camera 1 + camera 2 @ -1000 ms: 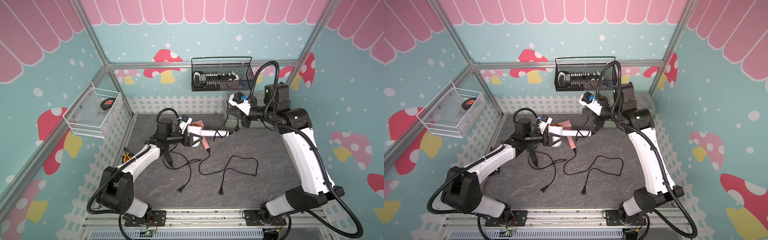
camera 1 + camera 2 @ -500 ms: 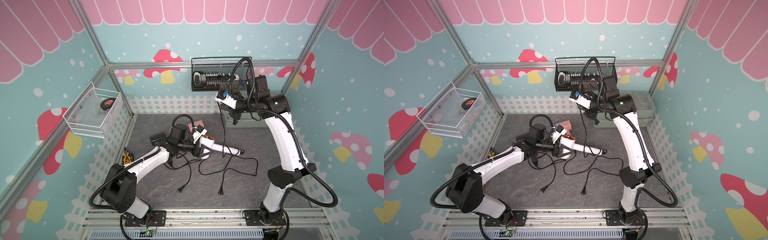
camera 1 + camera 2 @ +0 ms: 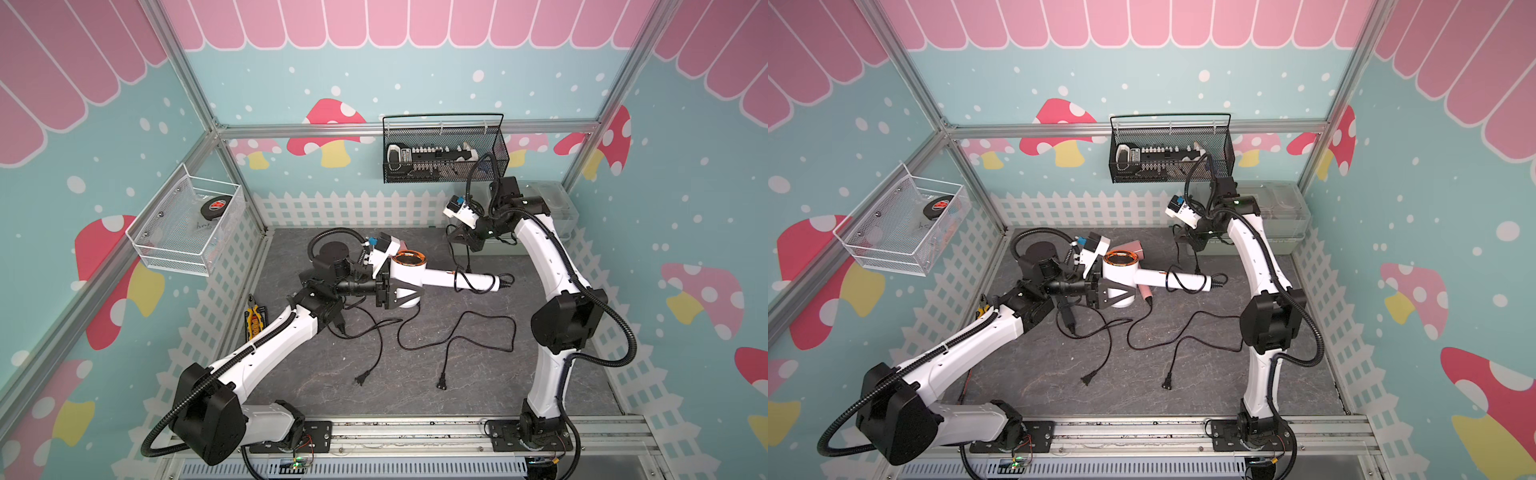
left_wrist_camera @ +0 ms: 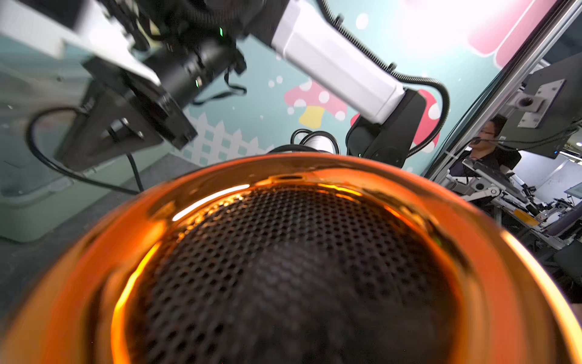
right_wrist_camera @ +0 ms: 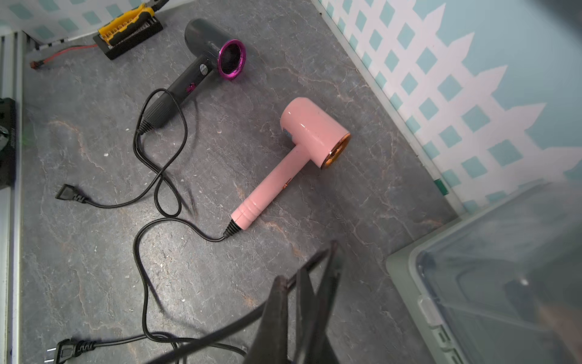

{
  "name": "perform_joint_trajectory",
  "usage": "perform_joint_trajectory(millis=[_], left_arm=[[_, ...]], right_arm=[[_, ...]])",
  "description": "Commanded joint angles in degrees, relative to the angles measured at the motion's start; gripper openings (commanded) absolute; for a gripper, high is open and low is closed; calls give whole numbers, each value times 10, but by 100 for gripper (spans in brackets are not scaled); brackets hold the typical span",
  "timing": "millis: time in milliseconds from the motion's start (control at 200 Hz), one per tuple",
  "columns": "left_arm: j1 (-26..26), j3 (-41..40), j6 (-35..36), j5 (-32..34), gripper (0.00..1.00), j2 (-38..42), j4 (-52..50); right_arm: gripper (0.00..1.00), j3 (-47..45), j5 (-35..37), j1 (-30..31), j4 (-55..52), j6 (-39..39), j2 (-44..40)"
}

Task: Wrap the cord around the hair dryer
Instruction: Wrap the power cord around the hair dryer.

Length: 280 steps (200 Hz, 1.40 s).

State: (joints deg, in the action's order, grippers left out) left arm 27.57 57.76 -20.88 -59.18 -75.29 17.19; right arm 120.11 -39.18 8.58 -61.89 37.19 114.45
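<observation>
I have my left gripper (image 3: 409, 291) clamped across the barrel of the white hair dryer (image 3: 436, 277), carrying it clear of the mat. Beyond the dryer's handle, my right gripper (image 3: 457, 240) is pressed together on the cord (image 3: 456, 282), which loops that handle. Dryer: rigid, smooth, probably slippery, so the barrel hold suits. Cord: limp and springy, so hold it under tension.
</observation>
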Motion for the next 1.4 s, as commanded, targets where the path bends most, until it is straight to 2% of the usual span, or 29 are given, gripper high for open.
perform_joint_trajectory(millis=[0, 185, 330, 415, 505, 585, 700, 825, 910, 1031, 1156, 1366, 1396], left_arm=[[-36, -19, -95, -30, 0, 7, 156], [-124, -54, -219, -28, 0, -8, 324], [-153, -38, -307, -18, 0, -35, 442], [-161, -15, -341, -9, 0, -58, 476], [-170, 8, -346, 13, 0, -80, 464], [-177, 27, -293, 40, 0, -89, 380], [-178, 63, -144, 96, 0, -87, 168], [-178, 115, -7, 160, 0, -104, -37], [-178, 126, 39, 191, 0, -116, -102], [-168, 129, 86, 221, 0, -133, -169], [-122, 152, 153, 253, 0, -151, -261], [-44, 159, 193, 231, 0, -177, -320], [-20, 160, 198, 226, 0, -181, -327]], right_arm=[[0, -65, -94, -7, 54, -17, -42], [0, -217, -160, -31, 181, -77, -116], [0, -294, -165, -32, 248, -114, -131], [0, -331, -159, -26, 272, -126, -131], [0, -368, -129, -7, 277, -123, -138], [0, -407, -99, 20, 277, -121, -157], [0, -455, -26, 78, 269, -121, -205], [0, -454, 10, 135, 220, -120, -252], [0, -437, 52, 172, 177, -115, -288], [0, -349, 104, 215, 74, -88, -313], [0, -225, 153, 228, -7, -59, -314], [0, -58, 247, 226, -52, -2, -269], [0, -35, 254, 224, -56, 4, -255]])
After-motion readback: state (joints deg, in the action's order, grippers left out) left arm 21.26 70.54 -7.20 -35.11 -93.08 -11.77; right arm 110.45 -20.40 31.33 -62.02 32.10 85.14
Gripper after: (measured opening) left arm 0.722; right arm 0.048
